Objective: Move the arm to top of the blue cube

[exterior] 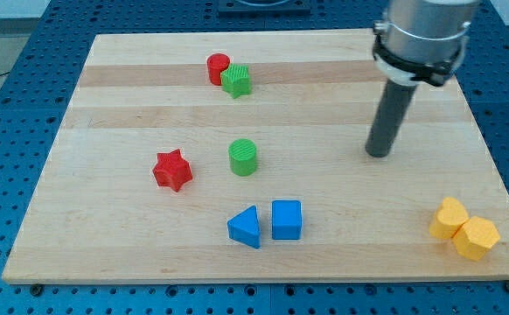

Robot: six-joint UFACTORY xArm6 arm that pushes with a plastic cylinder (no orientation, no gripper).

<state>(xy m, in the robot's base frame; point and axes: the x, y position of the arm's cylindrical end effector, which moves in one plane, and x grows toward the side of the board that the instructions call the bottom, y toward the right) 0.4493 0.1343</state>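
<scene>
We have no fingers on this arm, so nothing is open, closed or held; we work only with a dark rod, and my tip rests on the counter in its right half, about midway between the far edge and the near one, clear of every block. The blue cube sits near the middle of the near edge, just beside a blue triangle on its left, so we judge the tip should arrive on the cube's far side without nudging either.

A green cylinder and a red star lie mid-counter, a red cylinder and a green block touch near the far edge, and two yellow blocks huddle at the near right corner. The counter is pale wood on a blue perforated base.
</scene>
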